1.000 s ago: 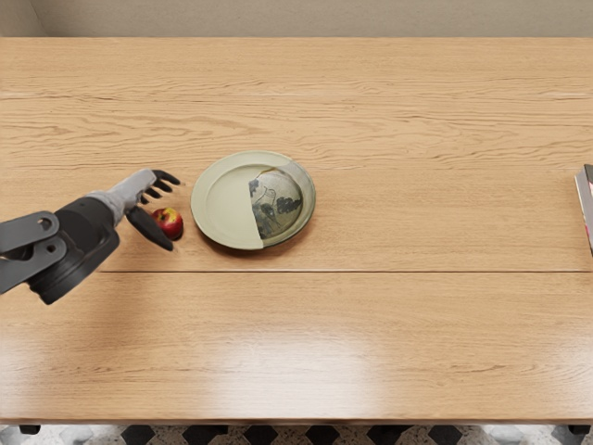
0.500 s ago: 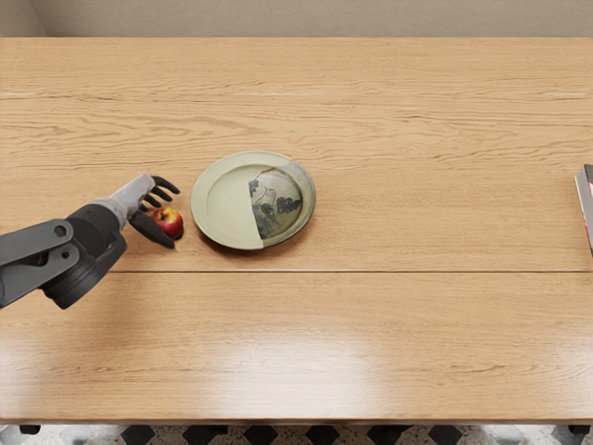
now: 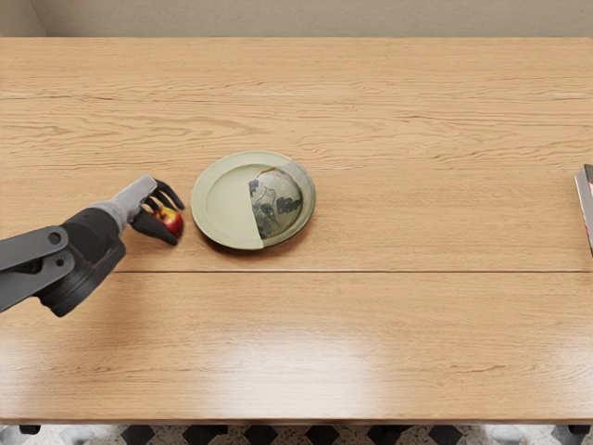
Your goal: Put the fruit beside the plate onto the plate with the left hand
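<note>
The left hand [image 3: 151,209] comes in from the near left, its fingers [image 3: 172,197] curled over the apple [image 3: 170,221] and the thumb under it. The grip looks closed, though contact is hard to confirm. The apple is low beside the plate [image 3: 222,199], so lifting and placing remain.

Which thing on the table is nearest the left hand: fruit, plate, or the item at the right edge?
The small red apple: the left hand curls around it, just left of the green plate.

Bright, even light fills the sharp render. A broad pale sheen lies across the near counter [image 3: 306,357]. Shadows are faint and soft.
</note>
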{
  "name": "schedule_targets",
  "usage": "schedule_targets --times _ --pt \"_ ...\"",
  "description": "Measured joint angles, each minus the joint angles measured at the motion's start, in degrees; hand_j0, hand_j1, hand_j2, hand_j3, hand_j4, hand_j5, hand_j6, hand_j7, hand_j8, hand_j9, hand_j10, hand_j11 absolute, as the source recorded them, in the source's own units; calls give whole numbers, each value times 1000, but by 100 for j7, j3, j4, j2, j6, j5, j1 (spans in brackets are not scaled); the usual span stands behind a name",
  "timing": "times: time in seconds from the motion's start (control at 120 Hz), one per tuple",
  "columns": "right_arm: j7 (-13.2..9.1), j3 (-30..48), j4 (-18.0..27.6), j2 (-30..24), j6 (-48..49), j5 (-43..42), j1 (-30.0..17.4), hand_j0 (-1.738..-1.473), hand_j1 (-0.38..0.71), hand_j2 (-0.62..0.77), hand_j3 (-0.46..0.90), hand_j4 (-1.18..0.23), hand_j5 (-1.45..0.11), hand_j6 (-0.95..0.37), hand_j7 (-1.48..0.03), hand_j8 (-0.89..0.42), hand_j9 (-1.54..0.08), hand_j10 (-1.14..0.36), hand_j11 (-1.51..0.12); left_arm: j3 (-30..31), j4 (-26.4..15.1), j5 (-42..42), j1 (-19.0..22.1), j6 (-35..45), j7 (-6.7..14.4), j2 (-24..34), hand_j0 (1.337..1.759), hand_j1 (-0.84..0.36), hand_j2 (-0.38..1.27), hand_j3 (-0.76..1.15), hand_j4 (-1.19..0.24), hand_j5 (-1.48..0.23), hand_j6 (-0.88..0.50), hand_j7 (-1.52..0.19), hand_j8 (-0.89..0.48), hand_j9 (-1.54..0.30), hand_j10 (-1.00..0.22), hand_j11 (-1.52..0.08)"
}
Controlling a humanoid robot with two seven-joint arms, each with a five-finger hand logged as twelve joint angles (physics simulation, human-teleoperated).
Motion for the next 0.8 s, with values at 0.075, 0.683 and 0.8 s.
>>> schedule_targets --times 0.075,0.683,0.8 --pt "0 0 0 0 0 -1 0 -1658 -349 0 0 0 0 0 0 0 0 0 0 -16 -167 -20 0 -3 -1 184 1655 -354 479 0 -730 -978 -438 -978 -408 -974 -616 -938" --pt "0 0 0 0 1 -2 2 -1658 -349 0 0 0 0 0 0 0 0 0 0 -474 -1330 -166 -141 -55 -7 484 1654 -402 643 0 -822 -1205 -322 -1162 -337 -1133 -685 -1143" --pt "0 0 0 0 1 -2 2 -1658 -349 0 0 0 0 1 0 1 0 1 0 -513 -1395 -226 -293 -79 -8 330 1654 -425 676 0 -824 -1213 -316 -1166 -337 -1135 -695 -1150"
